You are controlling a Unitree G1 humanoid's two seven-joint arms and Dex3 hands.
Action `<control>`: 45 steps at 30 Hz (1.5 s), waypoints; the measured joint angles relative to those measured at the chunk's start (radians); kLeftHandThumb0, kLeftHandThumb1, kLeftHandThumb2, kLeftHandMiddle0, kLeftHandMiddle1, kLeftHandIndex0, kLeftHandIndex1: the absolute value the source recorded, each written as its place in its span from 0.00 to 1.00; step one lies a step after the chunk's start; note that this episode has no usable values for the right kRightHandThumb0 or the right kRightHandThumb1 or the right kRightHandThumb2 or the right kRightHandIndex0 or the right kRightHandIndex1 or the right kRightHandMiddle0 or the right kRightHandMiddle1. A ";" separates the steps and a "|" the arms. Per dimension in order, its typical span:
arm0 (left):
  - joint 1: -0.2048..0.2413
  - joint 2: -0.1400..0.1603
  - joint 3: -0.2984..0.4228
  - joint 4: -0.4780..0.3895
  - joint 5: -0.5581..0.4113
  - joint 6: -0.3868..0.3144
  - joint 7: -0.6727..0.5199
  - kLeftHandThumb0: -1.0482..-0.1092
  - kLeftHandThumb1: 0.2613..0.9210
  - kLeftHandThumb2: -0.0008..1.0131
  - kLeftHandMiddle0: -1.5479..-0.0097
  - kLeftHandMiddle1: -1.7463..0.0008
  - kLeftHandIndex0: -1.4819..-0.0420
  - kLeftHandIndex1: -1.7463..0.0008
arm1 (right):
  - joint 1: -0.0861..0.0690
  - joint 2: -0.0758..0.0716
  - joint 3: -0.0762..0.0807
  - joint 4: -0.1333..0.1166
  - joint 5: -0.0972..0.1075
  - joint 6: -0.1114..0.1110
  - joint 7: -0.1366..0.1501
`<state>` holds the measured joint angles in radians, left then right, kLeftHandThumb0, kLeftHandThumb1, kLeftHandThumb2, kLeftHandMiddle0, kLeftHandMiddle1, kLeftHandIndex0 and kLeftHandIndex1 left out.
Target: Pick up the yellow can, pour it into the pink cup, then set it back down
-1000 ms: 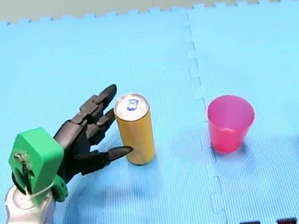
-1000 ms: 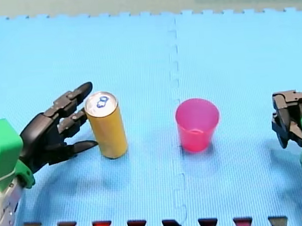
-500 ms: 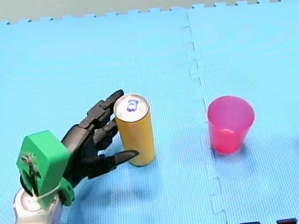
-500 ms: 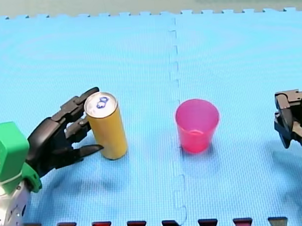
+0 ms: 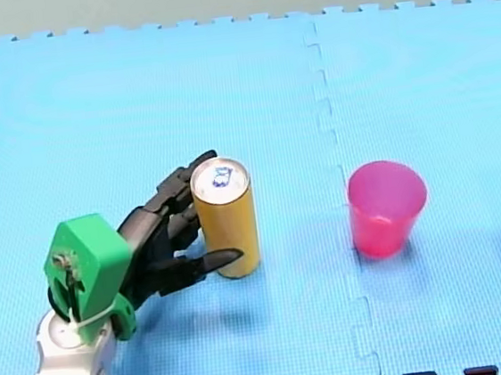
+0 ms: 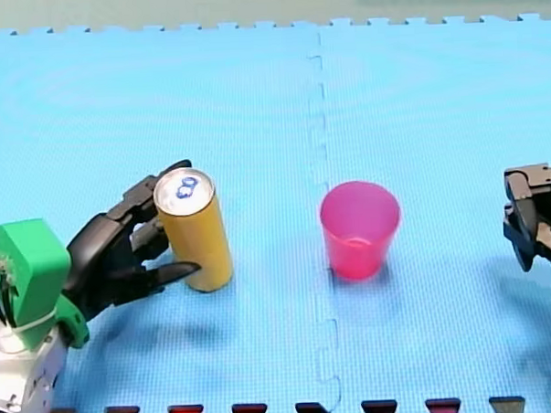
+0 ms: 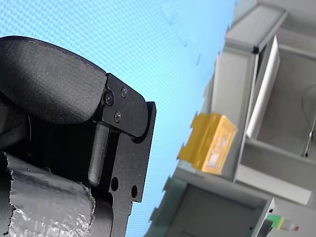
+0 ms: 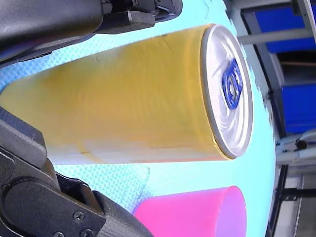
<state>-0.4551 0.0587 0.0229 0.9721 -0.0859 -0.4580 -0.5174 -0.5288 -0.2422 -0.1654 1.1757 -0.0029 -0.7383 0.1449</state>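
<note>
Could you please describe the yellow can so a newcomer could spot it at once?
On the blue foam mat, look left of the centre seam, where the robot's left hand is. The tall yellow metal can stands upright beside that hand. Unlike the shorter, open pink plastic cup right of the seam, it has a closed silver top with a blue tab.

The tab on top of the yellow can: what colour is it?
The tab is blue; the second wrist view shows it best.
</note>
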 measured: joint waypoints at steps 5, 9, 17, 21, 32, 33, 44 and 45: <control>-0.018 -0.007 0.003 0.023 0.003 0.000 -0.006 0.32 0.58 0.00 0.92 1.00 0.96 1.00 | 0.004 -0.001 0.000 0.000 0.000 -0.007 0.000; -0.033 -0.012 0.009 0.037 -0.001 0.006 -0.012 0.34 0.57 0.00 0.92 1.00 0.95 1.00 | 0.008 -0.001 -0.001 -0.001 0.001 -0.014 0.000; -0.054 -0.025 0.018 0.056 -0.009 0.024 -0.018 0.35 0.55 0.00 0.92 1.00 0.95 1.00 | 0.013 -0.005 -0.005 0.000 0.007 -0.039 0.009; -0.065 -0.027 0.021 0.070 -0.010 0.028 -0.020 0.34 0.55 0.00 0.92 1.00 0.94 1.00 | 0.015 -0.007 -0.005 0.002 0.007 -0.048 0.010; -0.085 -0.028 0.031 0.117 -0.006 0.014 -0.018 0.31 0.55 0.00 0.91 1.00 0.94 1.00 | 0.015 -0.010 -0.006 0.007 0.007 -0.051 0.015; -0.087 -0.028 0.031 0.120 -0.006 0.013 -0.016 0.31 0.55 0.00 0.91 1.00 0.94 1.00 | 0.015 -0.010 -0.006 0.007 0.007 -0.051 0.015; -0.137 -0.039 0.034 0.183 0.020 -0.003 0.038 0.34 0.58 0.00 0.90 1.00 0.94 1.00 | 0.018 -0.010 -0.006 0.007 0.007 -0.052 0.014; -0.142 -0.041 0.035 0.191 0.025 -0.004 0.044 0.36 0.58 0.00 0.90 1.00 0.93 1.00 | 0.018 -0.010 -0.006 0.007 0.007 -0.053 0.013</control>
<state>-0.5976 0.0177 0.0577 1.1632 -0.0611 -0.4623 -0.4732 -0.5106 -0.2518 -0.1710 1.1824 0.0039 -0.7911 0.1575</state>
